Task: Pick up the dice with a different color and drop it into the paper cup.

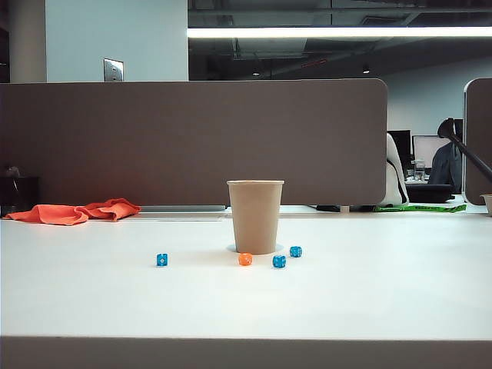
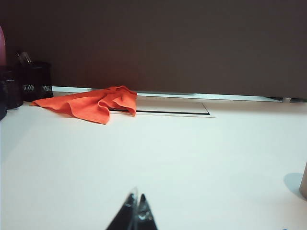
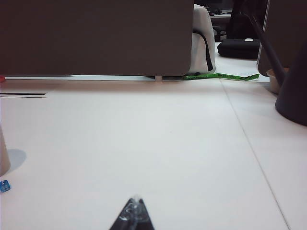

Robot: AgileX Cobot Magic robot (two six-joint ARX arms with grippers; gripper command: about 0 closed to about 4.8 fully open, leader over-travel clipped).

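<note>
The tan paper cup (image 1: 255, 215) stands upright at the middle of the white table (image 1: 246, 300). The small orange dice (image 1: 245, 260) lies just in front of its base. Three blue dice lie around it: one to the left (image 1: 162, 260), two to the right (image 1: 279, 261) (image 1: 296, 251). Neither arm shows in the exterior view. My left gripper (image 2: 136, 197) is shut and empty, held well above bare table; the cup's edge (image 2: 303, 182) shows at that frame's border. My right gripper (image 3: 135, 199) is also shut and empty, with the cup's side (image 3: 3, 155) and a blue die (image 3: 5, 186) off to one side.
An orange cloth (image 1: 77, 211) lies at the back left of the table, before a grey partition (image 1: 192, 142). Dark pen holders (image 2: 26, 81) stand beyond the cloth. A dark lamp base (image 3: 293, 93) and a green strip (image 3: 223, 75) sit at the far right.
</note>
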